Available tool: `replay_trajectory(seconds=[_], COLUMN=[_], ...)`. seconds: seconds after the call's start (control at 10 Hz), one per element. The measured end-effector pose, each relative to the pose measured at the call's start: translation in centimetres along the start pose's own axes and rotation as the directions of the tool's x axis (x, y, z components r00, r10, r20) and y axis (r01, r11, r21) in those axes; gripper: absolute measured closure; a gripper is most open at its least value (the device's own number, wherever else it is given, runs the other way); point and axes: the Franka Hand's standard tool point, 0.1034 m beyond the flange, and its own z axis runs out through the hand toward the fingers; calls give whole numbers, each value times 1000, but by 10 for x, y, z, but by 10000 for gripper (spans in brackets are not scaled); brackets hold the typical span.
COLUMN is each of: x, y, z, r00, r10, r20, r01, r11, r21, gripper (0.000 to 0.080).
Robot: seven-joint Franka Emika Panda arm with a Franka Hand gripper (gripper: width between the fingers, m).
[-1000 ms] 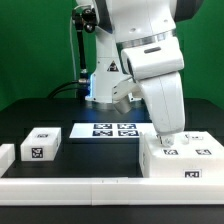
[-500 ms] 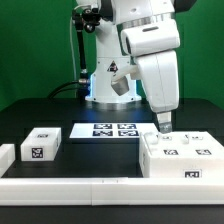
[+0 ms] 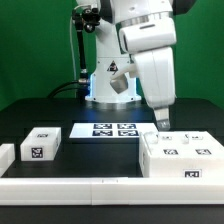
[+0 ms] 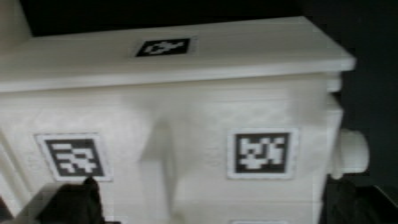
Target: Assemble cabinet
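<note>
The cabinet (image 3: 184, 158) is a white boxy block with black-and-white tags, standing on the table at the exterior view's right. My gripper (image 3: 160, 122) hangs just above its rear left corner, not touching it. In the wrist view the cabinet (image 4: 178, 110) fills the picture, with tags on its top and front. My gripper (image 4: 217, 205) is open. Its dark fingers (image 4: 71, 205) stand wide apart at either side of the white body and hold nothing.
A small white tagged box (image 3: 41, 145) lies at the exterior view's left, with another white piece (image 3: 5, 153) at the far left edge. The marker board (image 3: 108, 130) lies in the middle. A low white border rail (image 3: 90, 186) runs along the front.
My gripper has risen off the cabinet's top and shifted slightly to the exterior view's left. The cabinet has stayed in place. Little has moved in the last half second.
</note>
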Motion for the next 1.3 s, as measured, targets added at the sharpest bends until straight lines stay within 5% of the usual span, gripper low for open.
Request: replay_trajectory(seconds=[0.2, 0.6, 0.9, 1.1, 1.3], x=[5, 7, 27, 34, 32], y=[-21, -22, -22, -25, -25], z=[5, 5, -6, -3, -3], r00=[998, 965, 805, 639, 567], r10=[69, 262, 585, 751, 807], r20=[-13, -25, -99, -166, -167], r01=[-69, -263, -593, -767, -822], r11=[997, 964, 802, 639, 568], r21=[-29, -34, -76, -60, -44], gripper=[150, 150, 150, 150, 150])
